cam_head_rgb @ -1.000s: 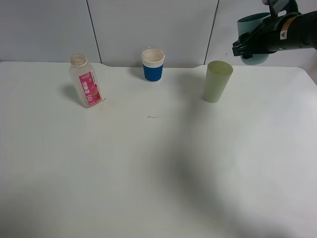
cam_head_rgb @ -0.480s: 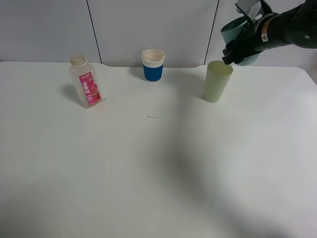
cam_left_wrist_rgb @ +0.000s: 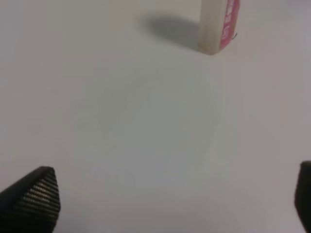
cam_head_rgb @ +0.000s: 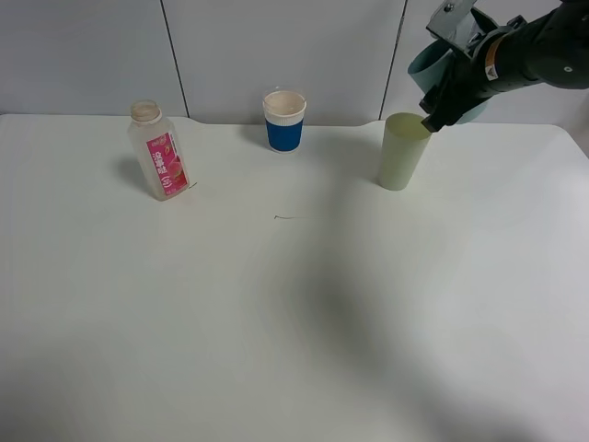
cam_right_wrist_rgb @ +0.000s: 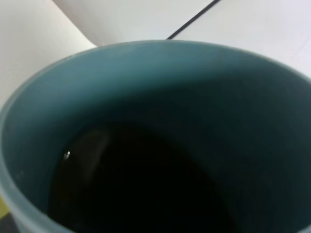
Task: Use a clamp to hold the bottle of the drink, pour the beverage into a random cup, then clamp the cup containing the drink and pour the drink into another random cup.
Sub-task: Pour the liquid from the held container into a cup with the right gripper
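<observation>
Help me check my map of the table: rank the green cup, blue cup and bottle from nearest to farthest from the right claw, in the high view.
1. Green cup, on the right, just below the right claw holding the teal cup.
2. Blue cup, back centre.
3. Bottle, far left.

The right tool (cam_head_rgb: 444, 92) covers most of the teal cup (cam_head_rgb: 421, 69); its arm is cut by the picture's edge. Seen from the right wrist, the cup's rim is cut off and the beverage (cam_right_wrist_rgb: 131, 189) is only a dark pool. From the left wrist, the bottle (cam_left_wrist_rgb: 216, 24) shows only its base, and the left tool (cam_left_wrist_rgb: 167, 199) only two fingertips (cam_left_wrist_rgb: 34, 196). The label's print is too small to read.
</observation>
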